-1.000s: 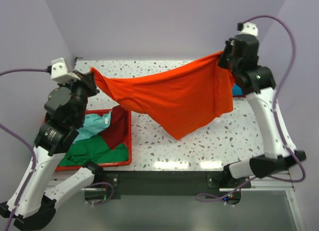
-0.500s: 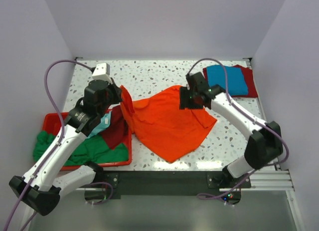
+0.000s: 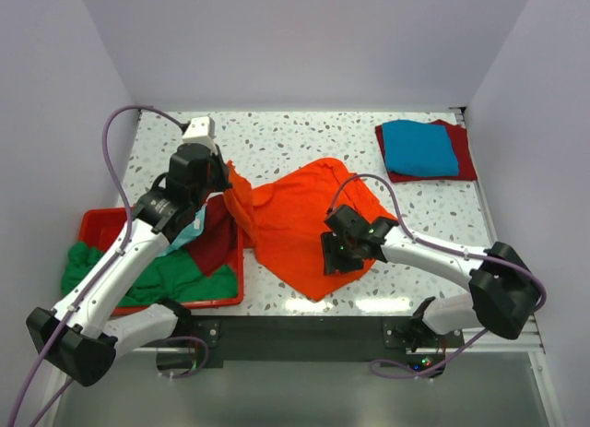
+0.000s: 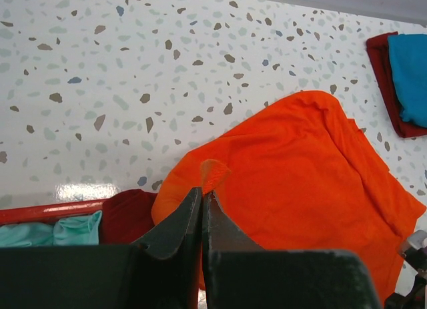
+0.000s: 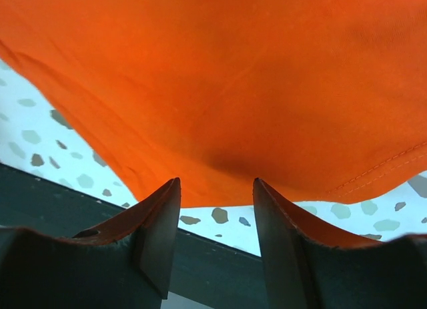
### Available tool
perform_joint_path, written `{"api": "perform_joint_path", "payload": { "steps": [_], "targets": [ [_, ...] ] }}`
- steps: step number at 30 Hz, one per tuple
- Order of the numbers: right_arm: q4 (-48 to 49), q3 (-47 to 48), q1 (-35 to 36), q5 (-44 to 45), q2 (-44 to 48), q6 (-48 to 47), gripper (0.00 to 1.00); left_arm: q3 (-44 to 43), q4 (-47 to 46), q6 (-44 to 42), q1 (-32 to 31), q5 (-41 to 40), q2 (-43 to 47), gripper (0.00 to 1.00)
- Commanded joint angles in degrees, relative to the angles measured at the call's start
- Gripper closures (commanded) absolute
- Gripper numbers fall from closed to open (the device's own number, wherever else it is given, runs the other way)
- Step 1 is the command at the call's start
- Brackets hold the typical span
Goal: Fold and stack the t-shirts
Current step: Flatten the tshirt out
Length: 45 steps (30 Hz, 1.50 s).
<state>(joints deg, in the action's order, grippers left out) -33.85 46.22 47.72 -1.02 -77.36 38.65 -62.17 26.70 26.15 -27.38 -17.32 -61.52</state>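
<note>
The bright orange t-shirt (image 3: 304,215) lies spread and rumpled on the middle of the table. My left gripper (image 3: 228,180) is shut on a pinch of its left edge, seen in the left wrist view (image 4: 203,189) with the cloth (image 4: 300,162) trailing right. My right gripper (image 3: 333,261) is open and empty, low over the shirt's near corner; in the right wrist view (image 5: 217,189) the orange cloth (image 5: 233,75) lies just beyond the fingertips. A folded blue t-shirt (image 3: 419,148) rests on a folded dark red one (image 3: 464,160) at the back right.
A red plastic bin (image 3: 236,266) stands at the front left, holding green (image 3: 175,275), light teal (image 3: 189,231) and dark red (image 3: 214,243) shirts. The table's near edge (image 5: 200,239) is close in front of my right gripper. Purple walls enclose three sides.
The orange shirt, held stretched in the air by both grippers, has come down onto the table. My right gripper has let go and moved toward the near edge. My left gripper still holds it.
</note>
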Motion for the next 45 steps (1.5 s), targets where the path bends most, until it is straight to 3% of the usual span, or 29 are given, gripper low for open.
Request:
{"api": "perform_joint_path", "payload": {
  "steps": [1,10,22,28,32,36,42,43,44,45],
  "targets": [
    [0.55,-0.86,0.26,1.97,-0.86,4.15,0.48,-0.49,-1.04,-0.66,0.31,0.09,-0.01,1.0],
    [-3.94,-3.15,0.53,4.27,0.9,7.31,0.42,-0.23,0.72,-0.66,0.31,-2.01,1.49,1.0],
    [-3.25,-3.06,0.88,3.39,-4.46,6.7,0.46,-1.55,1.78,-1.63,0.31,-4.03,0.7,1.0],
    [-3.06,-1.49,0.88,3.74,-6.75,6.17,0.64,-2.16,1.69,-2.51,0.31,-4.56,0.08,1.0],
    [-9.99,3.08,0.88,7.59,-4.03,5.21,1.0,-2.34,1.69,-2.6,0.31,-5.44,0.61,1.0],
    [-23.16,13.34,0.88,12.16,0.45,3.98,1.0,-2.16,2.3,-2.86,0.31,-6.58,1.4,1.0],
    [-27.77,21.89,-0.7,18.59,0.21,1.43,0.93,-1.55,3.01,-3.65,0.31,-8.25,2.72,1.0],
    [-27.5,23.2,-0.96,18.94,-0.41,1.25,0.89,-1.37,3.01,-3.83,0.39,-8.34,2.72,1.0],
    [-27.42,23.83,-1.23,18.68,-1.2,1.16,0.72,-1.37,3.1,-4.0,0.31,-8.34,2.89,1.0],
    [-27.07,24.53,-1.23,18.16,-2.08,1.25,0.66,-1.37,3.27,-4.0,0.31,-8.34,3.07,1.0]
  ]
}}
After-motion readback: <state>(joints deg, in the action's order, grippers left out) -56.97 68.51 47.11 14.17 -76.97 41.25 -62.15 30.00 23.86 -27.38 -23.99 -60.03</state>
